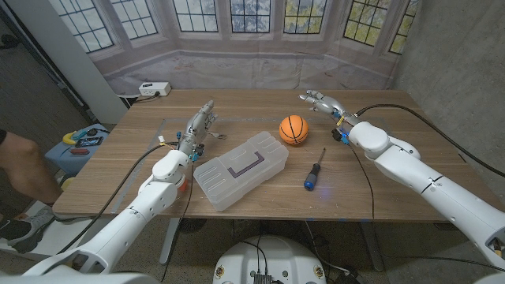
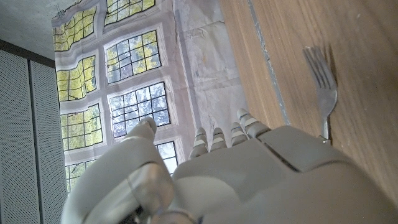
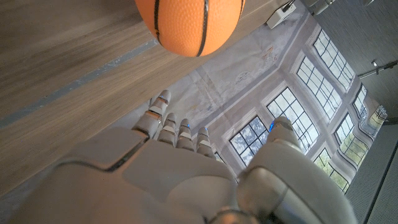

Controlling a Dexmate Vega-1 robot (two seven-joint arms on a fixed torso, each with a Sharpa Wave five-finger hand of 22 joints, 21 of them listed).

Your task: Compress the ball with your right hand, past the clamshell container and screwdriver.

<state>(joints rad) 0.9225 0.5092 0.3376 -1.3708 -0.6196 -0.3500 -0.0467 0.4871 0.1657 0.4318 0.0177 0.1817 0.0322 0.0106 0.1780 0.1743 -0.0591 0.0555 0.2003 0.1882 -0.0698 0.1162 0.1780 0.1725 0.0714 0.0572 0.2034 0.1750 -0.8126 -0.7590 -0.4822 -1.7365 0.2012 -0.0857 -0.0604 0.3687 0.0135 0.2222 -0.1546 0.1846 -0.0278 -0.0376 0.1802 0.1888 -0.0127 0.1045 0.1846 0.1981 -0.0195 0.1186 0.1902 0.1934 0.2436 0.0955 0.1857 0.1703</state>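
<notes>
Ball [image 1: 293, 129] sat near the middle of the tabletop, a little toward the far edge, an orange toy basketball resting free on the wood with nothing touching it. Nearer us lay the clamshell container [image 1: 240, 170], clear plastic and closed, set at a slant, and just beside it toward the right edge the screwdriver [image 1: 313, 172] with its blue handle pointing at the near edge. We judged that these two were laid out as clutter in front of the ball, so that our reach had to go beyond them. Our right hand [image 1: 322, 101] hovered beyond the ball toward the far right corner, empty, fingers stretched out and apart; in the right wrist view the ball [image 3: 189, 25] showed just ahead of the fingertips [image 3: 160, 99], apart from them, which we read as the hand being lined up to close around it, the squeeze not yet begun. Our left hand [image 1: 200, 122] held nothing either, fingers extended, over the left part of the tabletop beside a fork [image 2: 323, 84], well apart from the ball and out of the right arm's way.
</notes>
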